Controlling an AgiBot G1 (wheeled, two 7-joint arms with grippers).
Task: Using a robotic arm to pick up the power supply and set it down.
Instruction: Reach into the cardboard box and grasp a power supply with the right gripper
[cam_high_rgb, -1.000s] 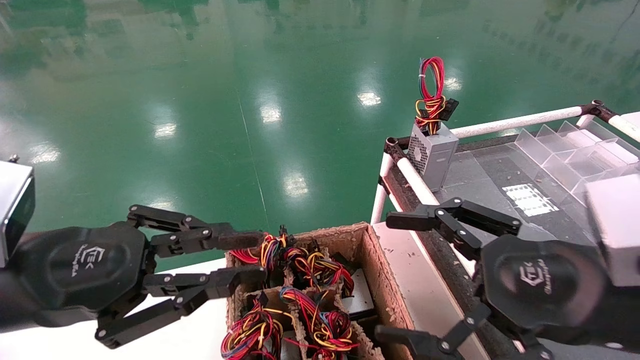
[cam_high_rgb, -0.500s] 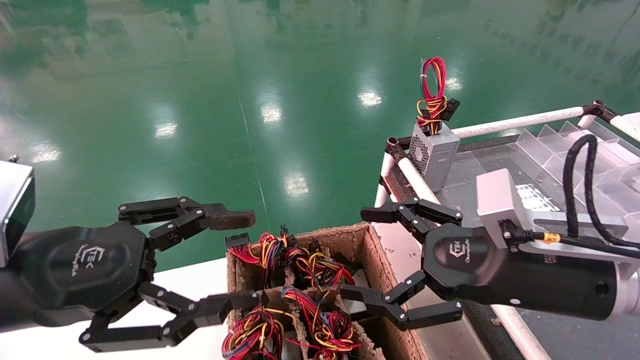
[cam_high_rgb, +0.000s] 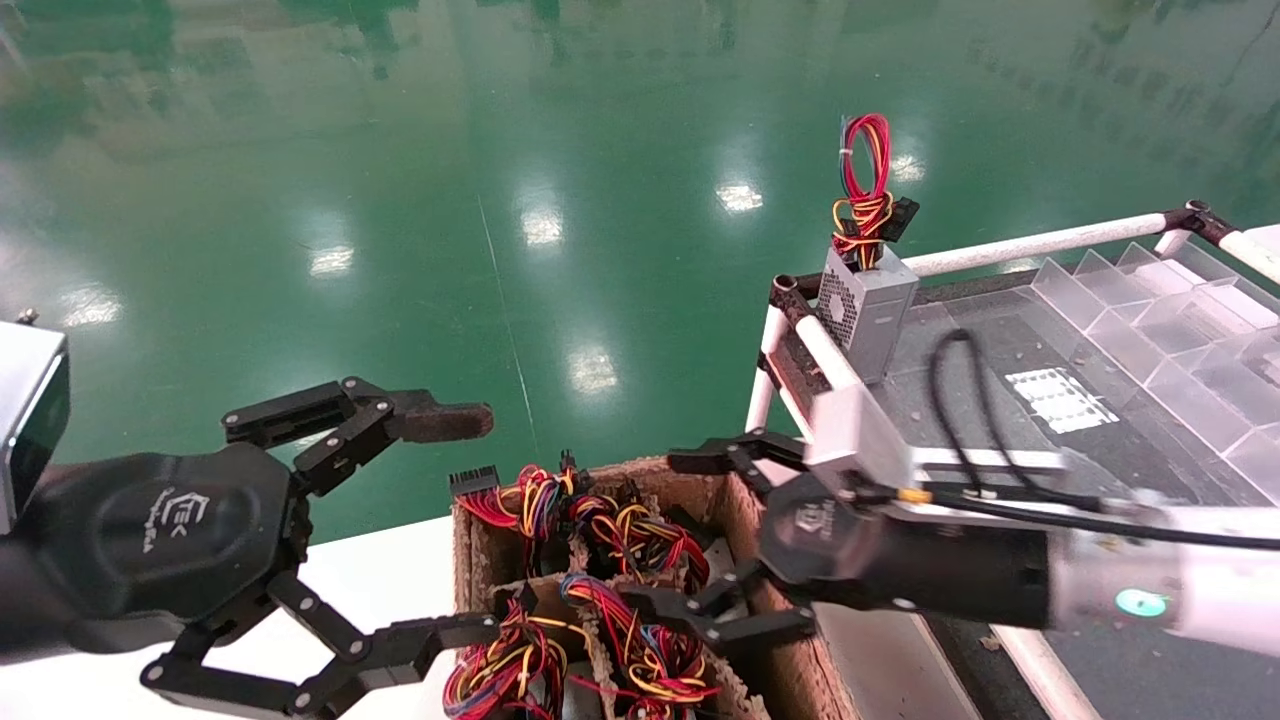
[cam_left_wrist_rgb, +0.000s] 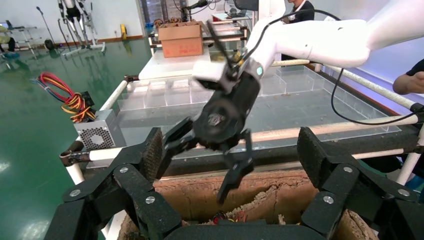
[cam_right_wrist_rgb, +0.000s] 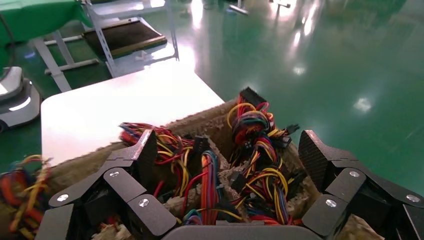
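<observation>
Right gripper (cam_high_rgb: 700, 535): mine, the working one, spread wide, holding nothing, hanging over the right side of the cardboard box (cam_high_rgb: 775, 560); I see it from the left wrist too (cam_left_wrist_rgb: 207, 160).
Left gripper (cam_high_rgb: 455, 525): also wide, holding nothing, at the box's left edge; upper finger has a worn brownish pad (cam_high_rgb: 445, 421).
Power supply (cam_high_rgb: 722, 598): I see only a grey sliver in a right-hand compartment, under the right gripper; red, yellow and black wire bundles (cam_high_rgb: 625, 540) crowd the compartments.
Other grey box (cam_high_rgb: 866, 313): upright, vent face showing, far left corner of the table (cam_high_rgb: 1010, 340), wires sticking up.
Contact: none that I can see.
</observation>
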